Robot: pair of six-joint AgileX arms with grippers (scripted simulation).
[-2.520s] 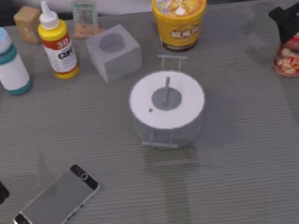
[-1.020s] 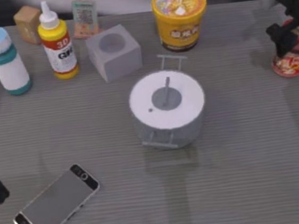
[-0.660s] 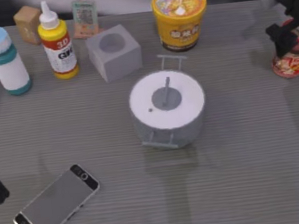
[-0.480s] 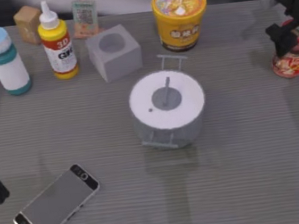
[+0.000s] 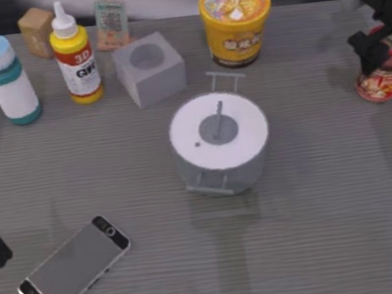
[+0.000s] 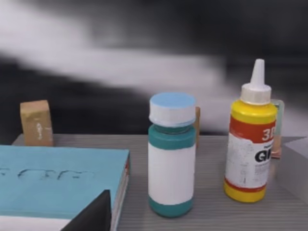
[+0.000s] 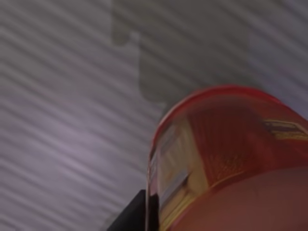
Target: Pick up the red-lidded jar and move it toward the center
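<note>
With the left arm parked at the near left edge, the right gripper [image 5: 379, 45] sits clamped around the red-lidded jar [image 5: 380, 82] at the far right, so a straight lift should precede carrying it leftward, clear of the noodle cup [image 5: 236, 22].

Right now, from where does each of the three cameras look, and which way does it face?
Top view: above the table, facing down; right gripper over the red-lidded jar, left arm parked at the left edge.
Left wrist view: low, facing the teal-capped white bottle and yellow glue bottle; a dark gripper part shows.
Right wrist view: close against the jar.
Shared: jar and both bottles also appear from above.
</note>
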